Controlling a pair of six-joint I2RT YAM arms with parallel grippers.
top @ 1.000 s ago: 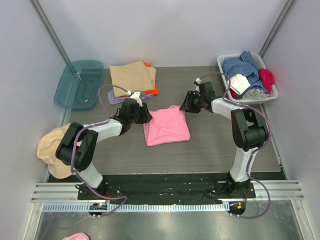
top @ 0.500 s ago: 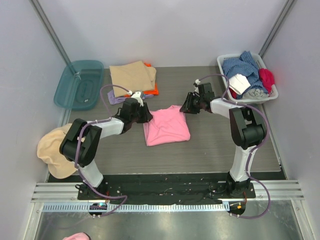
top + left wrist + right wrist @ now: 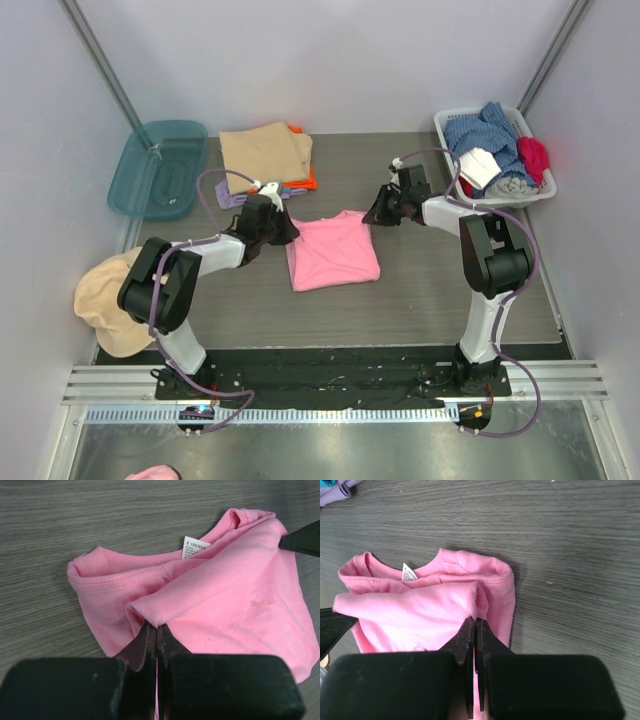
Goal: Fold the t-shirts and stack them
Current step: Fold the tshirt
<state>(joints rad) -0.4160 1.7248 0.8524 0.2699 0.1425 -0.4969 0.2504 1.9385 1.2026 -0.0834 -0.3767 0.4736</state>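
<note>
Overhead, shows left gripper [image 3: 285,232] and right gripper [image 3: 377,212] facing each other, with a pink shirt [image 3: 333,252] lying flat between them and spreading toward the arm bases. Has both pairs of jaws shut tight, each on a pinch of pink cloth. From the left wrist, shows fingers [image 3: 142,645] meeting on a raised fold at the shirt's near edge, with the open collar [image 3: 125,570] and a white label [image 3: 195,547] just beyond them and the other gripper's dark tip at far right. From the right wrist, shows much the same: fingers closed on a fold, collar and label beyond, to their left. Beyond the left gripper, shows a stack with tan shirt [image 3: 265,150] on top, orange shirt [image 3: 310,182] and lilac shirt [image 3: 226,201] peeking out beneath. Further left, a teal tub [image 3: 160,175]; back beside that arm's elbow, a tan cap [image 3: 98,290]. Beyond the right gripper, a basket [image 3: 441,125] of mixed clothes.
</note>
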